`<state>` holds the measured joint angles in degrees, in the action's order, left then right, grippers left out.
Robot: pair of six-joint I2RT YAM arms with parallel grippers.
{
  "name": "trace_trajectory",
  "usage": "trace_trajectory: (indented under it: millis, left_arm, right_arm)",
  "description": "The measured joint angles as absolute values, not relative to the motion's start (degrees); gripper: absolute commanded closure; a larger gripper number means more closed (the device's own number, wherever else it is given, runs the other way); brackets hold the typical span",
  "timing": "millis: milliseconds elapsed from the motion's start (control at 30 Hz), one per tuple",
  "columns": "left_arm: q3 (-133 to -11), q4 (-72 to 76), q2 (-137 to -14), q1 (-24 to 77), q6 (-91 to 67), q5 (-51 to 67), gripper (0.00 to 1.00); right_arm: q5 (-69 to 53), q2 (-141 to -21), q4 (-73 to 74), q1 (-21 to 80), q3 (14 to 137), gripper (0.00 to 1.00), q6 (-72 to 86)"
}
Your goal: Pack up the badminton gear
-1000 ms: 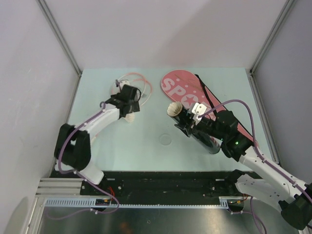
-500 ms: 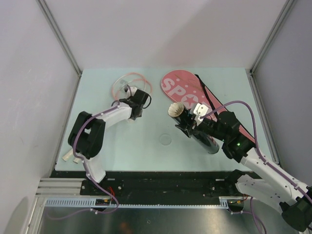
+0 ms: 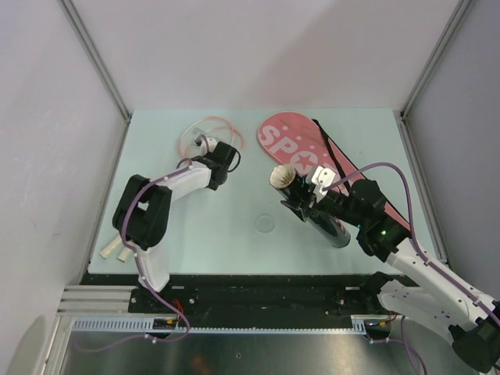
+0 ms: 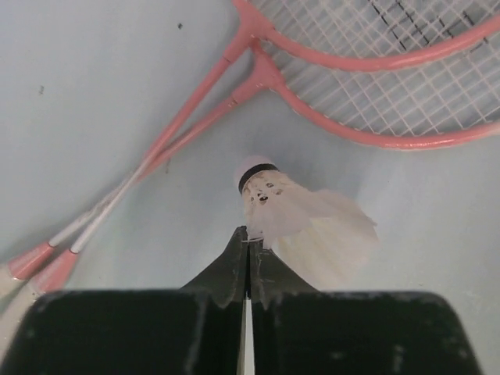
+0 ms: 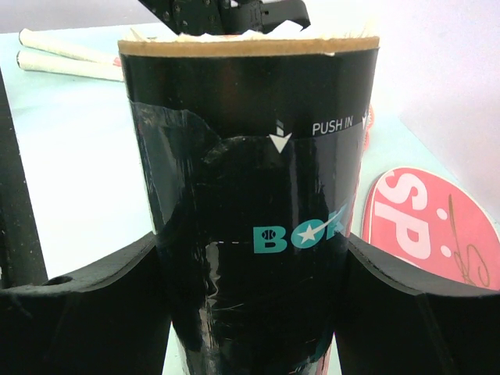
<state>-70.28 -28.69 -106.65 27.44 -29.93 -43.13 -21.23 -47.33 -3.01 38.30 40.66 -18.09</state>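
My left gripper (image 4: 248, 234) is shut, its tips pinching the feather edge of a white shuttlecock (image 4: 293, 219) that lies on the table just below the pink racket frames (image 4: 367, 137). From above, the left gripper (image 3: 209, 148) sits at the racket head (image 3: 205, 129). My right gripper (image 5: 250, 273) is shut on the black tube (image 5: 250, 172), one finger on each side. It holds the tube (image 3: 312, 205) tilted, with the open end (image 3: 279, 175) toward the left arm. The pink cover (image 3: 285, 143) lettered "SP" lies behind the tube.
The racket handles (image 3: 117, 248) reach to the near left beside the left arm's base. A faint round mark (image 3: 266, 223) shows mid-table. Grey walls with metal posts (image 3: 98, 58) close in the left, back and right sides.
The left arm came down a little, and its jaws went from wide open to shut on the shuttlecock's feathers. The right arm and the tube have barely moved.
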Motion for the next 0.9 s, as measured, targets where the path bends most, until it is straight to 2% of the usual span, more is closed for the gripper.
trace_trajectory:
  millis: [167, 300, 400, 600, 733, 900]
  left_arm:
    - [-68.7, -29.4, -97.5, 25.5, -28.2, -34.7, 1.0]
    - [-68.7, -29.7, -82.6, 23.4, -25.6, -14.8, 1.0]
    - [-71.8, -29.6, -71.8, 20.9, -23.6, 4.5, 1.0]
    - [-78.0, -26.4, -64.4, 20.5, -21.9, 35.2, 1.0]
    - [-77.6, -27.2, -64.9, 24.4, -21.3, 44.9, 1.0]
    - [-77.0, -28.2, -66.5, 28.2, -20.8, 48.2, 1.0]
  right_arm:
    - [-21.2, -46.8, -3.0, 38.5, 40.6, 1.0, -18.0]
    - [-21.4, -47.0, -2.9, 38.5, 40.6, 1.0, -18.1]
    - [-22.1, -47.9, -3.0, 38.5, 40.6, 1.0, -18.8]
    - [-26.6, -50.3, -4.3, 38.9, 40.6, 1.0, -21.7]
    - [-29.0, -50.7, -4.6, 39.7, 40.6, 1.0, -23.2]
    - [-29.5, -50.7, -4.1, 40.3, 40.6, 1.0, -24.4]
